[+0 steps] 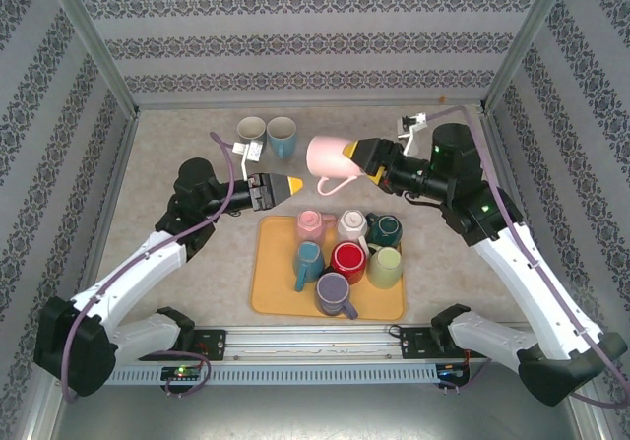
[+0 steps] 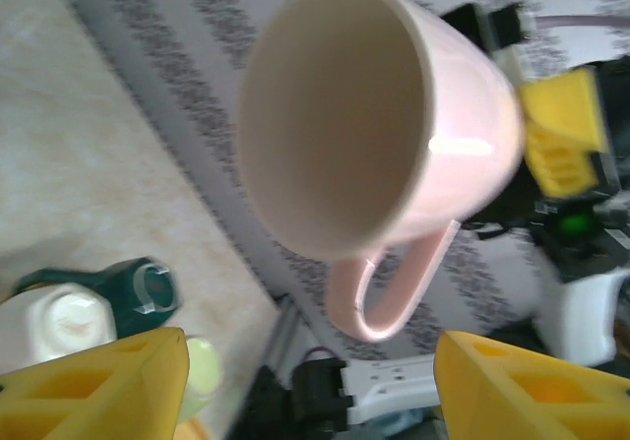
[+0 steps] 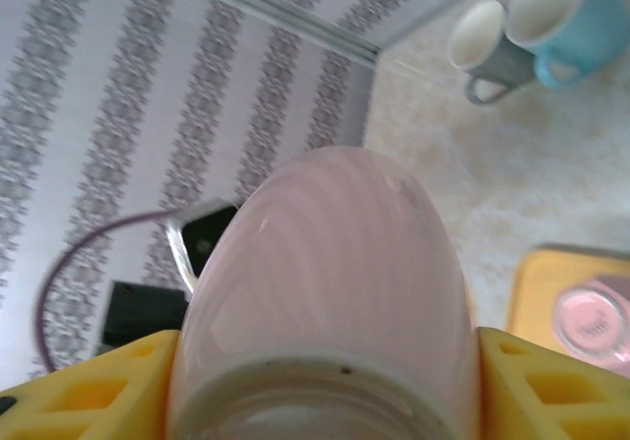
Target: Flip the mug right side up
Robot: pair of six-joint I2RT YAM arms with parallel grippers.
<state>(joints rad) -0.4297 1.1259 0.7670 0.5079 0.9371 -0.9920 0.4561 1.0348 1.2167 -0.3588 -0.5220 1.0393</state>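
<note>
Yellow-fingered right gripper pinches the glossy pink mug by its base. The mug lies sideways in the air over the far edge of the orange tray, handle hanging down, mouth facing the left gripper. That one is spread wide and empty, just short of the rim. Left wrist view shows the smooth round inside; right wrist view shows the foot ring. Other mugs crowd the tray; two upright mugs stand beyond it.

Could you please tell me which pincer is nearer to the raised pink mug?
Right. The right pincer grips the pink mug at its base end; the left pincer is open, just off the mug's mouth, not touching.
</note>
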